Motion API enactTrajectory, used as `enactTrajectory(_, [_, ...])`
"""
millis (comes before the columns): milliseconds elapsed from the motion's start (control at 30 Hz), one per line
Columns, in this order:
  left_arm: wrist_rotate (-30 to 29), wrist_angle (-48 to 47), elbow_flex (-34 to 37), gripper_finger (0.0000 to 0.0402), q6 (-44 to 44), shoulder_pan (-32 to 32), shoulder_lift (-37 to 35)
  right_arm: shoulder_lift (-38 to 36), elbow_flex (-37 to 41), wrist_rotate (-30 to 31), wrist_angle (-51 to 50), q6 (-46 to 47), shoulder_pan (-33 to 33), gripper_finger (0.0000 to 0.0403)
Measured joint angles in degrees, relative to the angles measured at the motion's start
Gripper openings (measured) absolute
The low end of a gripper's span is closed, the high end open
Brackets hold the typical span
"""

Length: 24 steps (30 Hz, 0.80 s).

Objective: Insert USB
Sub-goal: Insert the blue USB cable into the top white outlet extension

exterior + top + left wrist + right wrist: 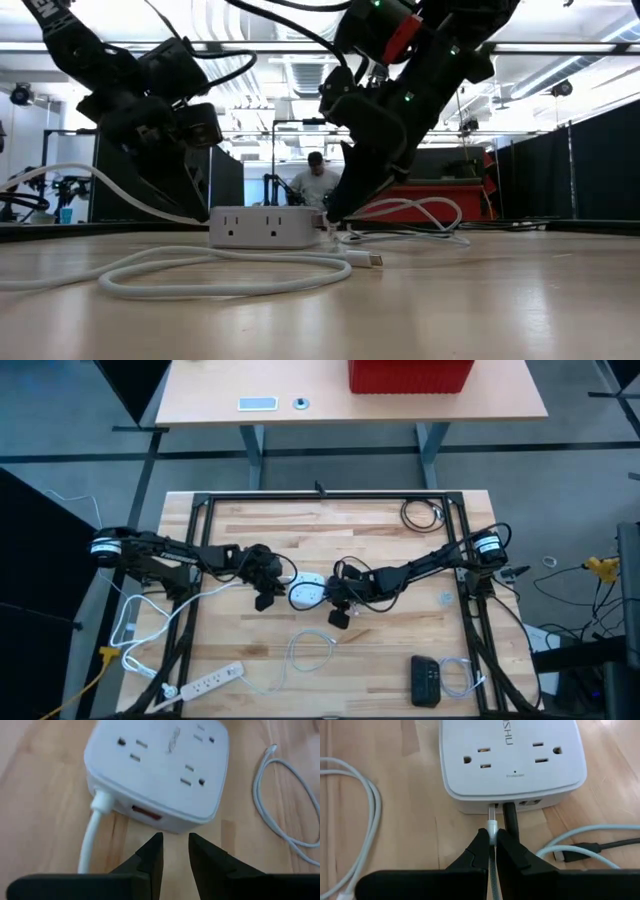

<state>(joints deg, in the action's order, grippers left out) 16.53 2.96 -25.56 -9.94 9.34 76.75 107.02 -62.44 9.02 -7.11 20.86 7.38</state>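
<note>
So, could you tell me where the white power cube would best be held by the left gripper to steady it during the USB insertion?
Probably across the white power cube's body, coming from the side opposite the right gripper, which pinches the USB plug at the ports. That face is broad and flat apart from one orange port; stay clear of the white cord. The left gripper is open just short of it.

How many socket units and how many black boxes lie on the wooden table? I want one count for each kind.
Socket units: 2, the square one and the long strip
Black boxes: 1
Total: 3
</note>
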Motion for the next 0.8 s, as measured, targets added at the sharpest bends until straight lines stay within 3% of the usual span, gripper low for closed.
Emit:
enactTrajectory(233, [-1.3,2.5,0.0,0.0077,7.2,-0.3,0.0,0.0,0.0,0.0,0.5,-0.3,0.0,0.0000])
enactTrajectory(800, [-1.2,4.3,1.3,0.0077,6.2,-0.3,0.0,0.0,0.5,3.2,1.9,-5.1,0.0,0.0000])
